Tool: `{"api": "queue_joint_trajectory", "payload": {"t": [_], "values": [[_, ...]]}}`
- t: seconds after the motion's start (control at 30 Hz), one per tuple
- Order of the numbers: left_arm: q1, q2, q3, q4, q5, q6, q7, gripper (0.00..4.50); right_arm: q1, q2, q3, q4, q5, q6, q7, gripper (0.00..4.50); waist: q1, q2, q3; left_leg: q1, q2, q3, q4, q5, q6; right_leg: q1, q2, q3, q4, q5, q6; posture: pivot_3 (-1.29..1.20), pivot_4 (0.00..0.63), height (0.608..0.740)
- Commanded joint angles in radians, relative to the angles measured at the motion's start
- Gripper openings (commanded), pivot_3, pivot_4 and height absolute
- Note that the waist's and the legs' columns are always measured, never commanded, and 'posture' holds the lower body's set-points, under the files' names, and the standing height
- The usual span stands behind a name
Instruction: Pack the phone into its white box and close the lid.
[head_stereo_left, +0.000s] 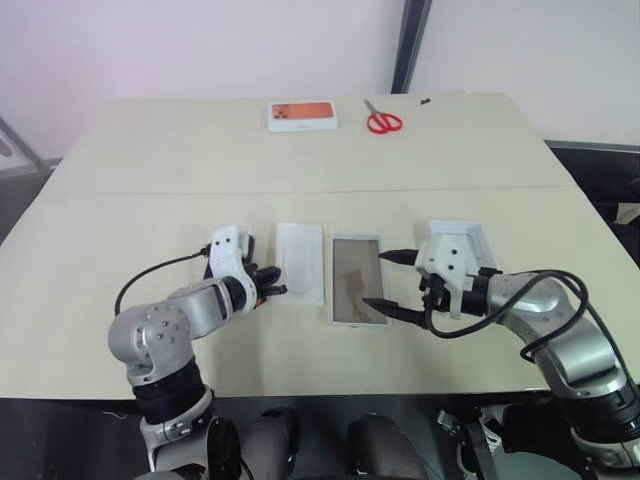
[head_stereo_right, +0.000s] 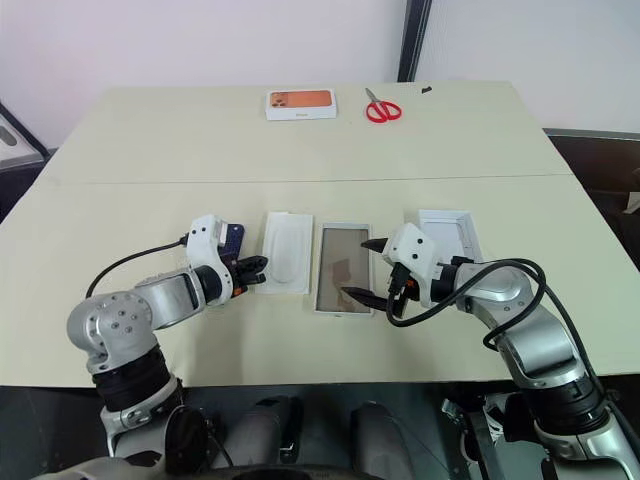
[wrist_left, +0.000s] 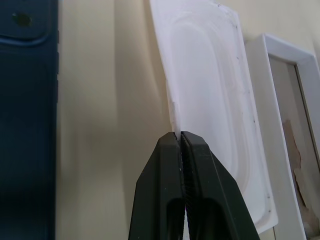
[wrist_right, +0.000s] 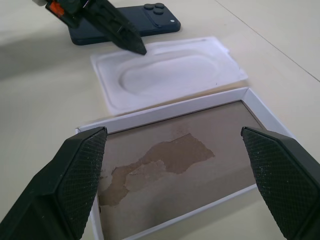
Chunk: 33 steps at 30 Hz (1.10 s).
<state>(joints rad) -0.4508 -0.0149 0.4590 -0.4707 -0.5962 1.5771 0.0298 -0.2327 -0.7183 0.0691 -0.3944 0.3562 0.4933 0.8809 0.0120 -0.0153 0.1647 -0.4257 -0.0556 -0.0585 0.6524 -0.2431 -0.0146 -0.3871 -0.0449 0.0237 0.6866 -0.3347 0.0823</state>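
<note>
The navy-blue phone (wrist_right: 145, 22) lies flat, back up, beside my left hand, with its far end (head_stereo_right: 235, 238) showing past the wrist. To its right lies a flat white insert (head_stereo_left: 299, 262) with an oval outline. My left gripper (wrist_left: 180, 135) is shut on the insert's left edge, with a thin white sliver pinched at its tips. The white box (head_stereo_left: 357, 280) sits open to the right of the insert, its grey-brown inside scuffed. My right gripper (head_stereo_left: 380, 280) is open over the box's right rim, holding nothing. The lid (head_stereo_left: 465, 240) lies behind my right hand, partly hidden.
A white box with an orange picture (head_stereo_left: 302, 116) and red scissors (head_stereo_left: 383, 121) lie at the table's far edge. A seam (head_stereo_left: 300, 190) crosses the beige table. The front edge runs just below both arms.
</note>
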Motion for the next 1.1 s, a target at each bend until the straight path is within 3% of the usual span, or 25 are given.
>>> {"api": "queue_joint_trajectory", "payload": {"t": [0.03, 0.13, 0.2, 0.47, 0.8, 0.9, 1.1], "values": [[-0.051, -0.035, 0.135, -0.023, -0.022, -0.041, -0.010, 0.09, 0.006, -0.007, -0.045, -0.011, 0.010, -0.012, -0.008, 4.50, 0.000, 0.000, 0.000, 0.000, 0.000, 0.000, 0.000, 0.000, 0.000, 0.000, 0.000, 0.000, 0.000, 0.000, 0.000, 0.00, 0.150, 0.740], [-0.100, -0.071, 0.235, -0.051, -0.089, -0.012, -0.050, 0.09, 0.011, -0.016, -0.077, 0.019, 0.022, -0.010, -0.002, 4.50, 0.000, 0.000, 0.000, 0.000, 0.000, 0.000, 0.000, 0.000, 0.000, 0.000, 0.000, 0.000, 0.000, 0.000, 0.000, 0.00, 0.150, 0.740], [-0.114, -0.076, 0.237, -0.067, -0.127, 0.027, -0.082, 0.09, 0.011, -0.021, -0.095, 0.041, 0.024, -0.013, 0.002, 4.50, 0.002, -0.001, 0.001, 0.000, 0.000, 0.000, 0.000, 0.000, 0.000, 0.000, 0.000, 0.000, 0.000, 0.000, 0.000, 0.00, 0.150, 0.740], [-0.088, -0.215, 0.084, -0.057, -0.203, 0.037, -0.017, 0.09, 0.004, -0.043, -0.136, 0.114, 0.010, -0.046, 0.013, 4.50, -0.003, -0.001, 0.001, 0.000, 0.000, 0.000, 0.001, 0.000, -0.001, 0.001, 0.000, 0.000, 0.000, 0.000, 0.000, 0.00, 0.150, 0.740], [-0.031, -0.225, -0.046, -0.013, -0.260, 0.037, 0.073, 0.09, 0.018, -0.038, -0.141, 0.096, 0.009, -0.043, 0.005, 4.50, 0.002, -0.002, 0.001, 0.000, 0.000, 0.000, 0.001, 0.000, 0.001, 0.001, 0.000, 0.000, 0.000, 0.000, 0.000, 0.00, 0.150, 0.740], [-0.014, -0.214, -0.064, -0.016, -0.297, 0.037, 0.077, 0.93, 0.014, -0.034, -0.132, 0.090, 0.008, -0.041, 0.003, 4.50, 0.001, -0.002, 0.001, 0.000, 0.000, 0.000, 0.001, 0.000, 0.000, 0.001, 0.000, 0.000, 0.000, 0.000, 0.000, 0.00, 0.150, 0.740], [-0.001, -0.145, -0.043, -0.025, -0.357, 0.037, 0.063, 3.90, -0.012, -0.018, -0.107, 0.084, 0.008, -0.031, -0.003, 4.50, -0.001, -0.001, 0.001, 0.000, 0.000, 0.000, 0.001, 0.001, -0.001, 0.001, 0.000, 0.000, 0.000, 0.000, 0.000, 0.00, 0.150, 0.740]]}}
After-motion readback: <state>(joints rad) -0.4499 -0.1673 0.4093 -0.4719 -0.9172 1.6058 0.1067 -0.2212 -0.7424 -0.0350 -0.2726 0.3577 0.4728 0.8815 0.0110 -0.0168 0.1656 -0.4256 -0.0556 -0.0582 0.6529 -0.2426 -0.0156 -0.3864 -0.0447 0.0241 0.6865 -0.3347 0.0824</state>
